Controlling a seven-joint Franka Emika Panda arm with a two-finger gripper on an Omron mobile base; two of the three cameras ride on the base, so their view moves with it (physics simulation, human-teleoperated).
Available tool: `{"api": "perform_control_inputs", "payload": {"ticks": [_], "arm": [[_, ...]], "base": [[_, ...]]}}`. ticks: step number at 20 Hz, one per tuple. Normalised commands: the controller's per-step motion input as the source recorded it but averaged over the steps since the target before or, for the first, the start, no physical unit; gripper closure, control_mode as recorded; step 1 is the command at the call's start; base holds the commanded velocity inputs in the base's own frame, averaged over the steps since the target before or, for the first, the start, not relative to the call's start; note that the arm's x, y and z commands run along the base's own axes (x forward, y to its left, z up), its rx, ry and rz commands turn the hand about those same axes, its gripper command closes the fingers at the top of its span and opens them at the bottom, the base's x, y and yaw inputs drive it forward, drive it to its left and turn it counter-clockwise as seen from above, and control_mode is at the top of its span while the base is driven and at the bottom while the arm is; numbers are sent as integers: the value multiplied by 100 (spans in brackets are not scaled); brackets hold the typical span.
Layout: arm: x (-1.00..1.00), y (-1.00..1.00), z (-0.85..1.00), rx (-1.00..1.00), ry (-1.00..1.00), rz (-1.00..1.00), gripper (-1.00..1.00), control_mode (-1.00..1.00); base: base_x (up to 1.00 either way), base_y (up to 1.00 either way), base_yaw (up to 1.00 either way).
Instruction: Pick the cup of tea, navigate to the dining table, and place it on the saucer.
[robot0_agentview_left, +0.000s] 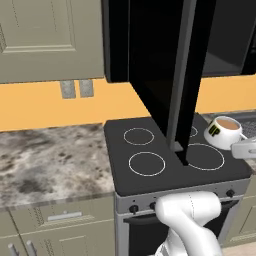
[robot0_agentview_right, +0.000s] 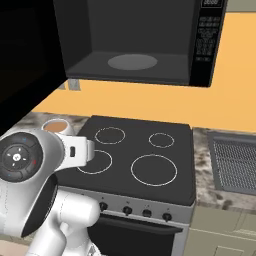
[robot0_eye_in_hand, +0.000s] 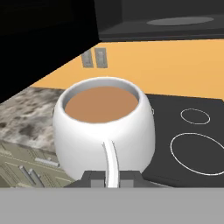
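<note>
The hand view shows what the base views cannot: the claw (robot0_eye_in_hand: 112, 178) pinched on the thin handle of the cup (robot0_eye_in_hand: 104, 127), its dark tips pressed to either side of that white strip. From there the tea reaches almost to the rim, brown and flat, and the cup's round white wall is plain. The left base view alone gives the black-and-yellow mark on the cup's side; there the cup (robot0_agentview_left: 224, 132) hangs tilted above the stove (robot0_agentview_left: 170, 160), over its far right ring, with the open microwave door (robot0_agentview_left: 170, 70) just to its left. In the right base view the cup (robot0_agentview_right: 56, 127) peeks over the white wrist, near the stove's front left ring (robot0_agentview_right: 95, 161).

Room is tight to the cup's left, where the black door slab hangs well above the stove. The open microwave (robot0_agentview_right: 135, 42) sits above the stove. The marbled counter (robot0_agentview_left: 50, 160) beside the stove lies bare up to its front edge.
</note>
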Motion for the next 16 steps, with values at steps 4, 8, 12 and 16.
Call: {"api": "perform_control_inputs", "payload": {"ticks": [4, 8, 12, 16], "arm": [[0, 0, 0, 0, 0, 0, 100, 100], [0, 0, 0, 0, 0, 0, 100, 100], [0, 0, 0, 0, 0, 0, 100, 100], [0, 0, 0, 0, 0, 0, 100, 100]], "base": [[-16, -29, 30], [-24, -16, 54], [-29, -16, 64], [-46, -14, 69]]}}
